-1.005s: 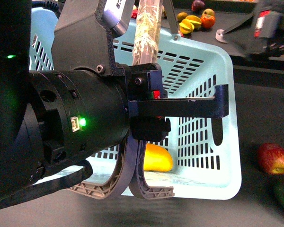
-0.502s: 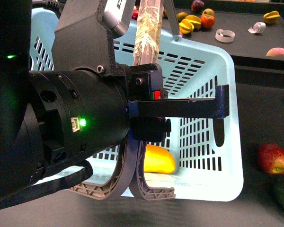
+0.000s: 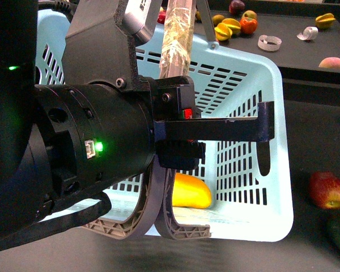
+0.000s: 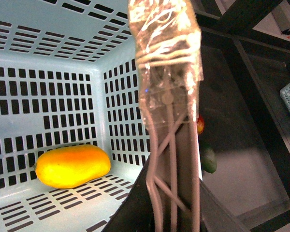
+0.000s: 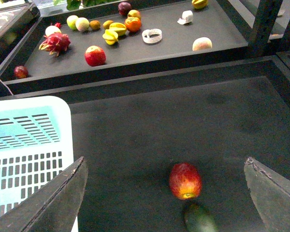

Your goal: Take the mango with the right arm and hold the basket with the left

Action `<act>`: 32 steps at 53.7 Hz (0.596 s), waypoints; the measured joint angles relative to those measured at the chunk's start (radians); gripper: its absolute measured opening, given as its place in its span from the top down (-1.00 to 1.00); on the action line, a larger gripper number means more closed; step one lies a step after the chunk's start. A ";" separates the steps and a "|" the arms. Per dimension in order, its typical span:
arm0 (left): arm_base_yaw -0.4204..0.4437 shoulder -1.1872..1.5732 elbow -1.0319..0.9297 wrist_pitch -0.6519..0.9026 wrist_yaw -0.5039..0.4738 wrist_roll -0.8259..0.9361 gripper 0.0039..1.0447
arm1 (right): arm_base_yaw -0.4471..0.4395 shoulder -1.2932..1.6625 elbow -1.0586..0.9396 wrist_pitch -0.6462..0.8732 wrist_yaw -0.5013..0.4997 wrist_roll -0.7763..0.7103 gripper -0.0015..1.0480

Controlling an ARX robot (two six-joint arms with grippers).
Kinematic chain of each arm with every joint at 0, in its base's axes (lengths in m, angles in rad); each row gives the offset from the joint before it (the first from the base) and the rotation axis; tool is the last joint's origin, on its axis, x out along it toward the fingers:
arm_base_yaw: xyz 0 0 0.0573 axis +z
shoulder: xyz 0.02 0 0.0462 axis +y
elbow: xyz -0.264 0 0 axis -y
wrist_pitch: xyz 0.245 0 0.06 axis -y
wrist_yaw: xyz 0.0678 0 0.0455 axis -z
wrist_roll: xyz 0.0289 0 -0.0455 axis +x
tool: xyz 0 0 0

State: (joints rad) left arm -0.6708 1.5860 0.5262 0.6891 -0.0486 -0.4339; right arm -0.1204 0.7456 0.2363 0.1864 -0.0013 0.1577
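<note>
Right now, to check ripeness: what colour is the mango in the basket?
The mango is yellow-orange, plain-skinned; the left wrist view shows it best.

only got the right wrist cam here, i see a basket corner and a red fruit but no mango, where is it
Observer: The mango lies on the slotted floor inside the basket, close to a corner.
Operator: ok and is the left claw on the basket at all
Observer: Yes. In the left wrist view the left claw looks closed on the tape-wrapped handle, which stands up above the basket.
Operator: anything else in there with the mango
Observer: Not that shows. The part of the floor in sight holds only the mango, and the handle and claw hide the rest.
</note>
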 joint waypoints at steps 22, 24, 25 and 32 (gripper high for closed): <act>0.000 0.000 0.000 0.000 0.000 0.000 0.89 | 0.002 -0.016 -0.149 0.418 -0.109 -0.115 -0.31; 0.000 0.000 0.000 0.000 0.000 0.000 0.89 | 0.009 -0.041 -0.154 0.421 -0.103 -0.129 -0.18; 0.000 0.000 0.000 0.000 0.000 0.000 0.89 | 0.011 -0.047 -0.156 0.420 -0.102 -0.130 -0.14; 0.000 0.000 0.000 0.000 0.000 0.000 0.89 | 0.094 -0.137 -0.184 0.362 -0.006 -0.146 0.36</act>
State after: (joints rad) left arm -0.6708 1.5860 0.5262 0.6891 -0.0490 -0.4339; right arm -0.0261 0.6086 0.0525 0.5484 -0.0078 0.0116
